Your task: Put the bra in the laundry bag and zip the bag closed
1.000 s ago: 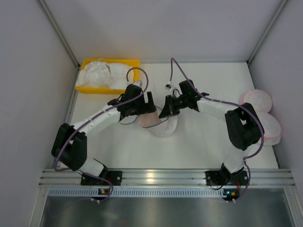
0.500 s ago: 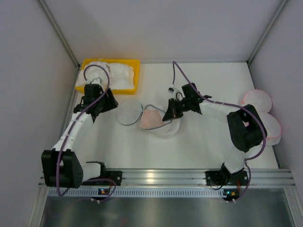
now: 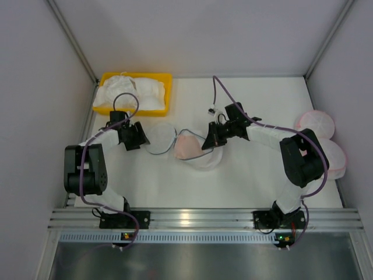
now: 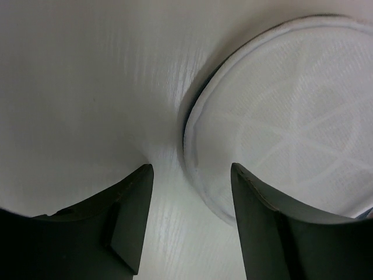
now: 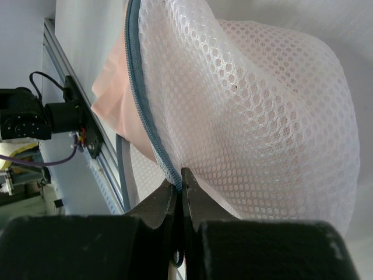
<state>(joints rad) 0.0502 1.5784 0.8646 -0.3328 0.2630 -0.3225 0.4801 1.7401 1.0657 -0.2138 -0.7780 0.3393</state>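
While pinching the zipper rim (image 5: pixel 148 134) of the laundry bag (image 3: pixel 205 160), right gripper (image 5: pixel 180 182) pressed together, anchors the mouth at frame centre around the half-tucked bra (image 3: pixel 187 146), leaving left gripper (image 4: pixel 189 178) spread beside its mesh flap (image 4: pixel 285 116).

Left gripper (image 4: pixel 189 175) hangs low with jaws parted, while right gripper (image 5: pixel 180 185) is pinched tight, arm outstretched.
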